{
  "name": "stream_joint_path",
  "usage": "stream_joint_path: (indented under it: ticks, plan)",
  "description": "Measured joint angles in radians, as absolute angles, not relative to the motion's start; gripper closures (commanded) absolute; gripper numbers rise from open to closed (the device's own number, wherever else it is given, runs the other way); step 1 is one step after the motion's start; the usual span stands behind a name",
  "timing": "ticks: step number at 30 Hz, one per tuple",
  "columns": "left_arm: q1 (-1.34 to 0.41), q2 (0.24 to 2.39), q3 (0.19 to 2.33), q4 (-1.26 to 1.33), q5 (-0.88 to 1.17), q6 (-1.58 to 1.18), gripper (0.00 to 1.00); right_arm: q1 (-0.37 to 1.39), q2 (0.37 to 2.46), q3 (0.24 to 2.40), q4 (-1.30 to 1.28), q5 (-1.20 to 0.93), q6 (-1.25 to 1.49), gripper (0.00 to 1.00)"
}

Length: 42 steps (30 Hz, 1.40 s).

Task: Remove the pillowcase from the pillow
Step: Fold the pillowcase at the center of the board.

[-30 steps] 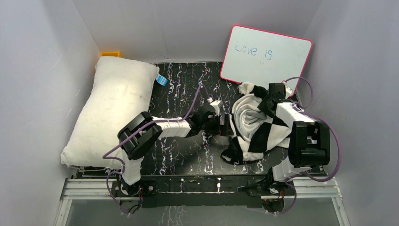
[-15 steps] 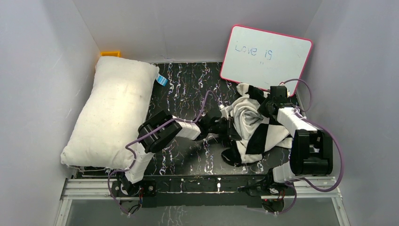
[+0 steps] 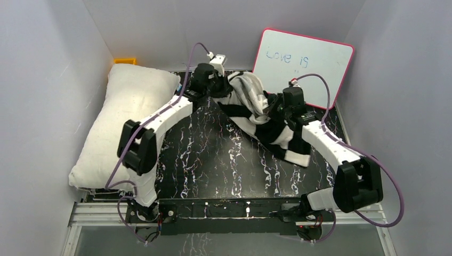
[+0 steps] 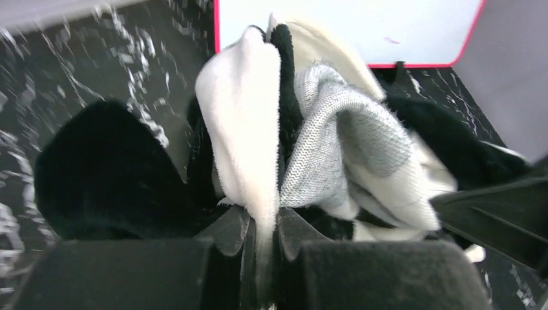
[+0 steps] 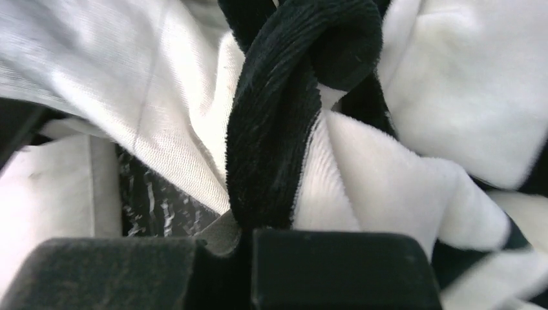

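The black-and-white checkered pillowcase (image 3: 261, 114) hangs bunched above the back of the table, lifted between both arms. My left gripper (image 3: 221, 90) is shut on its left end; the left wrist view shows a white fold of the pillowcase (image 4: 249, 135) pinched between the jaws of the left gripper (image 4: 263, 229). My right gripper (image 3: 278, 106) is shut on its right side; the right wrist view shows a black fold of the pillowcase (image 5: 274, 129) clamped in the right gripper (image 5: 245, 232). The plain white pillow (image 3: 125, 125) lies bare along the left wall, apart from the cover.
A pink-framed whiteboard (image 3: 301, 64) reading "Love is" leans against the back wall right behind the lifted cloth. A yellow object (image 3: 124, 61) sits behind the pillow's far end. The table (image 3: 213, 160) is black marbled, walled on the left, back and right.
Both grippers closed on the pillowcase, which lay crumpled at the table's right, and lifted it up and back toward the whiteboard. The left arm swung from the centre to the back.
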State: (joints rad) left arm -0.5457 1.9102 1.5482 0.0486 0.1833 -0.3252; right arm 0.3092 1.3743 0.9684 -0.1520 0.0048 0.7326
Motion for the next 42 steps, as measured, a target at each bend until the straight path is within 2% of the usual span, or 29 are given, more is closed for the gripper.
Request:
stream_joint_path:
  ticks: [4,5,6,7,8,11,14,17,20,23,25,28,32,35,39,40,41,42]
  plan:
    - [-0.591,1.707,1.482,0.039,0.160,-0.139,1.00,0.400,1.268,0.951,-0.150,0.047,0.761,0.98]
    - [-0.607,1.654,1.433,0.050,0.167,-0.105,0.96,0.415,1.216,0.922,-0.148,0.054,0.760,0.84]
    - [-0.630,1.589,1.358,0.069,0.175,-0.070,0.63,0.432,1.151,0.878,-0.146,0.062,0.756,0.66]
    - [-0.658,1.526,1.275,0.083,0.185,-0.042,0.14,0.456,1.057,0.809,-0.152,0.073,0.749,0.53]
    - [-0.689,1.467,1.188,0.094,0.196,-0.017,0.03,0.472,0.988,0.761,-0.163,0.083,0.754,0.41]
    - [-0.770,1.343,0.949,0.109,0.212,-0.019,0.02,0.538,0.718,0.591,-0.233,0.131,0.722,0.02]
    - [-0.780,1.258,0.759,0.091,0.105,-0.038,0.02,0.552,0.472,0.518,-0.273,0.224,0.673,0.02]
    - [-0.749,1.165,0.702,0.079,-0.015,-0.044,0.02,0.551,0.364,0.513,-0.185,0.344,0.607,0.02]
    - [-0.673,1.112,0.764,0.055,-0.044,-0.093,0.02,0.550,0.488,0.554,-0.070,0.451,0.536,0.01]
    - [-0.549,1.145,0.868,0.019,-0.006,-0.187,0.02,0.541,0.810,0.694,-0.043,0.471,0.464,0.01]
    - [-0.486,1.176,0.878,0.003,0.034,-0.255,0.02,0.512,1.089,0.874,-0.073,0.406,0.422,0.02]
    - [-0.452,1.226,0.824,-0.008,0.131,-0.351,0.02,0.452,1.406,1.088,-0.098,0.263,0.382,0.03]
    - [-0.456,1.314,0.713,0.014,0.311,-0.472,0.02,0.397,1.651,1.255,-0.211,0.122,0.336,0.07]
    - [-0.488,1.383,0.679,0.031,0.398,-0.529,0.02,0.387,1.760,1.331,-0.305,0.037,0.306,0.07]
    - [-0.577,1.441,0.686,0.073,0.443,-0.548,0.04,0.414,1.787,1.312,-0.385,-0.039,0.281,0.09]
    - [-0.598,1.458,0.690,0.084,0.450,-0.552,0.12,0.430,1.784,1.300,-0.395,-0.051,0.276,0.15]
    - [-0.611,1.470,0.692,0.093,0.455,-0.555,0.24,0.449,1.781,1.283,-0.397,-0.061,0.271,0.27]
    - [-0.622,1.484,0.694,0.104,0.460,-0.561,0.38,0.469,1.780,1.266,-0.398,-0.072,0.262,0.50]
